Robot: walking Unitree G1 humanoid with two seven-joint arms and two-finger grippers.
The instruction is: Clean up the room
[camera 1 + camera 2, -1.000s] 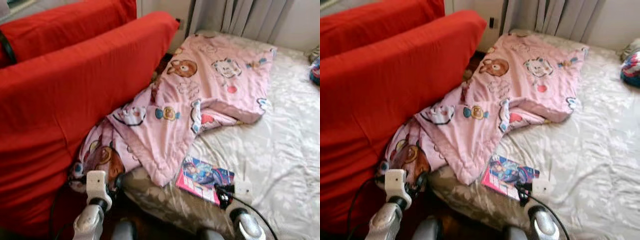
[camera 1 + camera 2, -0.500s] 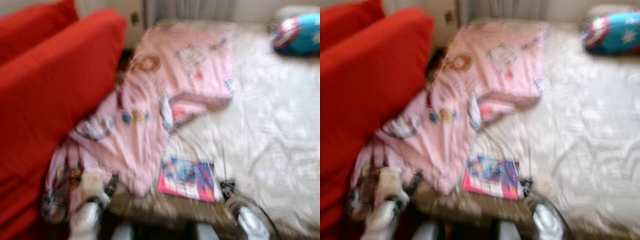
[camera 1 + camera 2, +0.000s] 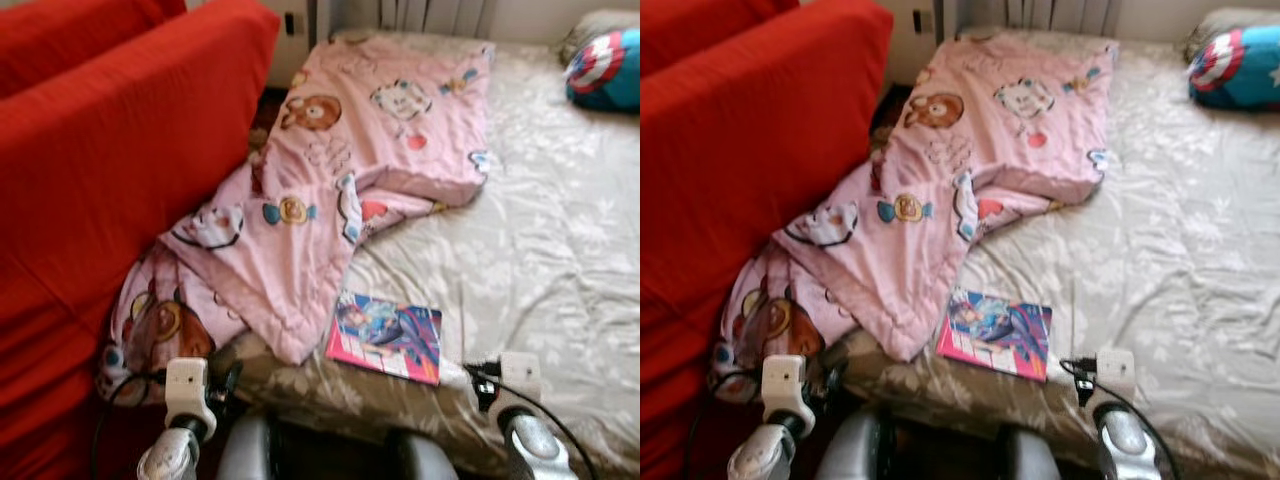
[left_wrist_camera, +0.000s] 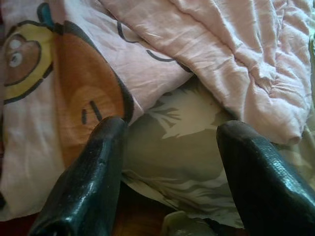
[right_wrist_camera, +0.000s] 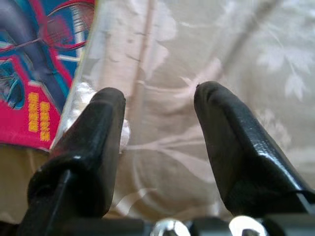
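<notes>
Two grippers sit low at the near edge of my head view, both with fingers spread and nothing between them. My left gripper (image 4: 170, 167) hangs at the near corner of the bed (image 3: 560, 250), just beside the red sofa (image 3: 110, 190); through its wrist camera I see its fingers (image 4: 86, 182) parted over the leaf-patterned bed sheet (image 4: 182, 147), with the rumpled hem of the pink cartoon blanket (image 3: 340, 170) lying just past the tips. My right gripper (image 5: 157, 123) is over the near edge of the bed, its fingers (image 5: 231, 142) released above bare sheet.

Just beside that gripper lies a pink and blue magazine (image 3: 388, 336), flat on the sheet, one corner close to the blanket's lowest fold. In the right wrist view its glossy cover (image 5: 34, 69) sits just to the outside of one finger, not between the two; I cannot tell whether that finger touches it.

I see the blanket sprawled from the head of the bed down along the sofa side, its lower end spilling off the mattress corner toward the floor. A blue, red and white cushion (image 3: 605, 68) rests at the far corner of the bed, well apart from both grippers.
</notes>
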